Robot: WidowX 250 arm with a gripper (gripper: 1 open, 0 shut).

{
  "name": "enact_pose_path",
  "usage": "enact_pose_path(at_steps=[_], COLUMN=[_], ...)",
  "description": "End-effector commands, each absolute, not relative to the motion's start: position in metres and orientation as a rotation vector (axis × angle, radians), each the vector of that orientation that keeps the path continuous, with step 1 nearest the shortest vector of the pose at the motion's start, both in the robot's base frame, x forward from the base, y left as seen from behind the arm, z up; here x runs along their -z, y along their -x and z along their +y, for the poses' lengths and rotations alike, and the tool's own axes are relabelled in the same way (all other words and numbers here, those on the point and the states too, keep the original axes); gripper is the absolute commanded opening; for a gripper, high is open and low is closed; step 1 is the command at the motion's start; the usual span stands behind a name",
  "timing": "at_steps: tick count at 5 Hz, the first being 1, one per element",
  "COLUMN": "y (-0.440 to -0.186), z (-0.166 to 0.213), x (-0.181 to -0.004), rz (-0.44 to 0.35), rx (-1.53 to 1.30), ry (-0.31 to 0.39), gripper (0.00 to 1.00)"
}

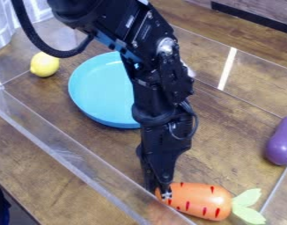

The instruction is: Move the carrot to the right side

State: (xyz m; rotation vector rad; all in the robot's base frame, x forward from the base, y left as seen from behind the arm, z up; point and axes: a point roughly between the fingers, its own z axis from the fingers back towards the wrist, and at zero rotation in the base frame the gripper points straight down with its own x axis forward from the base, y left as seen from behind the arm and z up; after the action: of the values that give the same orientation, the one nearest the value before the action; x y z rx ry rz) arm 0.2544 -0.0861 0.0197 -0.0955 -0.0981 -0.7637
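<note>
Camera view, looking down at an angle onto a wooden table (46,154) boxed in by clear plastic walls. The black arm (156,79) enters from the top left and drops straight down; its upper links are cut off by the top edge. The gripper (159,182) sits low at the table surface, its tip right against the blunt left end of the carrot (198,199). The jaws are small, dark and hard to separate against the arm, but they read as fully closed; whether they pinch any part of the carrot cannot be made out. The carrot lies flat on its side near the bottom edge, orange body with dark stripes, pale green leaves (245,204) pointing right, close to the front wall. The arm covers part of the right rim of the blue plate (99,88), which lies behind the gripper at centre left. A lemon (44,63) sits at the far left, apart from the plate. A purple eggplant (280,141) is cut off by the right edge. Glare streaks on the plastic blur the table behind the arm.
</note>
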Motion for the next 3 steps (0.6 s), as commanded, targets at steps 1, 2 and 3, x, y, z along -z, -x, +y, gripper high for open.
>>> enact_pose_path(at_steps=[1, 2, 3], y=[-0.2606, -0.2590, -0.2573], z=[-0.0938, -0.0959, -0.0976], x=[-0.0321, -0.0316, -0.0309], rz=[-0.162, -0.170, -0.175], rx=[0.790, 0.799, 0.807], ry=[0.098, 0.107, 0.116], gripper=[0.00, 0.00, 0.00])
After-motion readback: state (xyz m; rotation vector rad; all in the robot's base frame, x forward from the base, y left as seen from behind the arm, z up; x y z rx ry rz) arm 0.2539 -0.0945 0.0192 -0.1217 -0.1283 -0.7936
